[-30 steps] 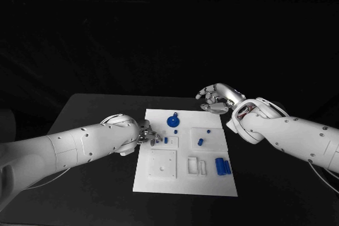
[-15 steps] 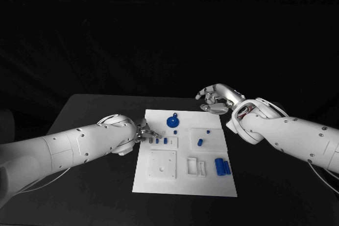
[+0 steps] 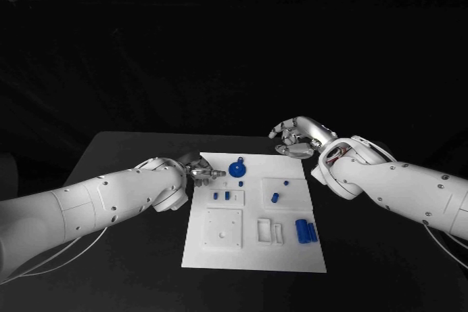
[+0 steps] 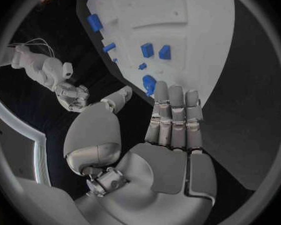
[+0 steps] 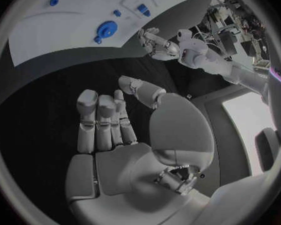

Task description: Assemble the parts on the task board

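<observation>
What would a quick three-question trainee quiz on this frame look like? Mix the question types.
1. True or false: the right hand holds a blue part.
2. Which hand is nearer the blue round part? A) left hand B) right hand
3. Fill in: the two long blue parts lie near the task board's ____ edge, on the robot's right or left?

Key: 1 false, its fingers are apart and nothing is in them. 2 A. 3 right.
</observation>
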Controlling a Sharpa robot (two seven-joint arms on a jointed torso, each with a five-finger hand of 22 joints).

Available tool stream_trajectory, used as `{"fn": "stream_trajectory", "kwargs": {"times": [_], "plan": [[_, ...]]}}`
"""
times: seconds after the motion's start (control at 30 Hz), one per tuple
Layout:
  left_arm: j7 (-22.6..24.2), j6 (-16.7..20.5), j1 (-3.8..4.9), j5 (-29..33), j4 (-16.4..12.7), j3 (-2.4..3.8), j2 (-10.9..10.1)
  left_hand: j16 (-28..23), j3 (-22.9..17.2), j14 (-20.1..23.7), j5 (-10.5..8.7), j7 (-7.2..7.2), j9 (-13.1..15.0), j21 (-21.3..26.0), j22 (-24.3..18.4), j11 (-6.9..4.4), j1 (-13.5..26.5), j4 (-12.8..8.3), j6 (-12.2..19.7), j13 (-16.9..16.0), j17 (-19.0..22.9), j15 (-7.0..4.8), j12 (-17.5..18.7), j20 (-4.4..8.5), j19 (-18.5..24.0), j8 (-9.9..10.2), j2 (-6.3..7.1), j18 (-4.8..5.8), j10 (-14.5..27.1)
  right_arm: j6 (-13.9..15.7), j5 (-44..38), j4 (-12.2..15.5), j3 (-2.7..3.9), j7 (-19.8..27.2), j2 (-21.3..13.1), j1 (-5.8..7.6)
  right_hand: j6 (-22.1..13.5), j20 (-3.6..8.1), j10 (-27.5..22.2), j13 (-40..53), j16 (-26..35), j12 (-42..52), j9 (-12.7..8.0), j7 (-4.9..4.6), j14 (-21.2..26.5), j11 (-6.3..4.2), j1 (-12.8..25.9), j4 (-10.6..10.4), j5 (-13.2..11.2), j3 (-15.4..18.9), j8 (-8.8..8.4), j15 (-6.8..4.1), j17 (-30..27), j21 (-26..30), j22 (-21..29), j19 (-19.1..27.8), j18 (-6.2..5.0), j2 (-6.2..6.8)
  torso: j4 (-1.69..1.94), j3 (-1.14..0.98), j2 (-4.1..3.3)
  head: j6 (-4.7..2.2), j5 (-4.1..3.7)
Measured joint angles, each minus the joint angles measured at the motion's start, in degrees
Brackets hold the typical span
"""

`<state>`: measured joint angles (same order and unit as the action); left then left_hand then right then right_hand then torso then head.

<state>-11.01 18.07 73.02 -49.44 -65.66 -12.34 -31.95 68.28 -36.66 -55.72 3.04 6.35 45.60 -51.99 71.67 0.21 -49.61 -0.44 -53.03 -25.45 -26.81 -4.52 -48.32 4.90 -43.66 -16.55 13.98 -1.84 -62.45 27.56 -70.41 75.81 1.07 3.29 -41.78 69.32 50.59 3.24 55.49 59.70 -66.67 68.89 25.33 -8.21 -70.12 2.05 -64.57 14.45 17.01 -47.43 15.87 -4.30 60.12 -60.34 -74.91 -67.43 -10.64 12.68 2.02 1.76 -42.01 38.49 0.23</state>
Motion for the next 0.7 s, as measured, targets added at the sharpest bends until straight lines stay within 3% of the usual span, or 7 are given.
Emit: {"fn": "stream_trajectory", "kwargs": {"times": [0.07,0.13,0.2,0.27,0.47,0.57,0.7], "plan": [[3.0,1.3,-0.01,0.5,-0.1,0.00,0.0,-1.3,-0.4,1.0,1.93,0.49,-0.8,1.0,-0.2,0.83,-6.2,-5.5,0.5,1.7,0.6,1.01,3.0,-0.40,0.9,0.2,-2.13,0.54,1.4,0.0,0.1,-0.2,0.00,0.0,0.0,0.00,0.0,-0.01,0.0,0.0,0.0,0.0,-0.1,-0.02,0.2,0.00,0.0,0.0,0.1,0.0,0.00,0.16,0.0,0.0,0.0,0.0,0.00,0.00,-0.01,-0.01,0.00,-0.08,-0.06],[5.1,2.0,-0.02,0.7,-0.1,0.00,0.2,-1.7,-0.8,0.9,2.49,0.99,-1.6,1.2,-0.2,1.90,-10.1,-9.2,1.0,3.5,0.8,1.60,6.3,-0.50,1.0,0.7,-3.26,0.54,3.4,0.0,0.1,-0.3,0.00,0.0,0.1,0.00,0.0,-0.08,0.0,0.0,0.0,0.0,-0.1,-0.03,0.2,0.00,0.0,0.0,0.1,0.0,0.00,0.16,-0.1,0.2,0.0,0.1,0.00,0.00,-0.02,-0.02,0.00,-0.15,-0.11],[7.7,2.5,-0.02,0.8,-0.1,0.00,0.5,-2.0,-1.1,0.8,2.80,1.10,-2.8,1.2,-0.1,2.97,-13.8,-12.8,1.1,6.1,0.8,2.23,10.7,-0.49,1.0,1.1,-4.02,0.54,4.5,0.0,0.2,-0.5,0.00,0.0,0.1,0.00,0.0,-0.08,0.0,-0.1,0.0,0.0,-0.1,-0.04,0.2,0.00,0.0,-0.2,0.1,0.2,0.00,0.16,0.0,0.2,0.0,0.1,0.00,0.00,-0.03,-0.02,-0.01,-0.27,-0.18],[10.4,3.0,-0.03,0.5,0.2,0.00,1.1,-2.6,-1.0,0.8,2.17,1.12,-4.3,1.8,0.2,4.27,-15.6,-15.1,1.0,9.2,1.0,3.18,16.3,-0.50,1.0,1.9,-4.16,0.54,4.3,0.0,0.2,-0.8,0.00,0.0,0.3,0.00,-0.1,-0.08,-0.2,-0.1,0.0,0.0,-0.1,-0.06,0.2,0.21,0.2,-0.2,0.1,0.2,0.00,0.16,0.0,0.2,0.0,0.1,0.00,0.22,-0.05,-0.02,-0.01,-0.37,-0.21],[15.4,4.0,-0.02,-3.8,2.1,-0.02,3.1,-2.8,-0.8,0.2,1.56,0.89,-5.9,1.8,0.6,5.28,-17.4,-15.8,0.2,12.3,0.9,3.95,22.6,-0.40,0.2,1.9,-3.36,0.44,3.5,0.0,0.4,-1.2,-0.01,0.1,0.7,-0.01,-0.1,-0.09,-0.2,-0.1,0.0,0.0,-0.1,-0.07,0.2,0.20,0.2,-0.2,0.3,0.2,0.00,0.16,0.0,0.2,0.0,0.1,0.00,0.22,-0.11,-0.09,-0.01,-0.75,-0.30],[16.4,4.1,0.00,-7.3,3.1,-0.09,4.2,-1.8,-0.5,-1.0,1.56,0.87,-6.7,1.6,1.1,5.10,-17.9,-16.0,-0.2,13.4,0.2,3.60,25.4,-0.12,-1.0,2.3,-3.30,-0.74,2.2,0.0,0.5,-1.3,-0.01,0.1,0.9,-0.01,-0.1,-0.09,-0.2,-0.1,0.0,0.0,-0.1,-0.08,0.2,0.20,0.2,-0.2,0.3,0.2,0.00,0.16,0.0,0.2,0.0,0.1,0.00,0.22,-0.18,-0.13,-0.02,-0.86,-0.34],[16.9,4.0,0.07,-12.6,5.0,-0.21,5.9,0.3,-0.3,-3.0,2.26,0.69,-7.5,0.1,2.0,4.78,-18.7,-15.8,-0.4,14.2,-0.9,3.33,28.0,0.44,-2.9,2.8,-3.27,-1.28,1.6,0.0,0.5,-1.3,-0.01,0.1,1.0,-0.01,-0.1,-0.09,-0.2,-0.1,0.0,0.0,-0.1,-0.08,0.2,0.20,0.2,-0.2,0.3,0.2,0.00,0.16,0.0,0.2,0.0,0.1,0.00,0.22,-0.21,-0.16,-0.05,-1.02,-0.42]]}}
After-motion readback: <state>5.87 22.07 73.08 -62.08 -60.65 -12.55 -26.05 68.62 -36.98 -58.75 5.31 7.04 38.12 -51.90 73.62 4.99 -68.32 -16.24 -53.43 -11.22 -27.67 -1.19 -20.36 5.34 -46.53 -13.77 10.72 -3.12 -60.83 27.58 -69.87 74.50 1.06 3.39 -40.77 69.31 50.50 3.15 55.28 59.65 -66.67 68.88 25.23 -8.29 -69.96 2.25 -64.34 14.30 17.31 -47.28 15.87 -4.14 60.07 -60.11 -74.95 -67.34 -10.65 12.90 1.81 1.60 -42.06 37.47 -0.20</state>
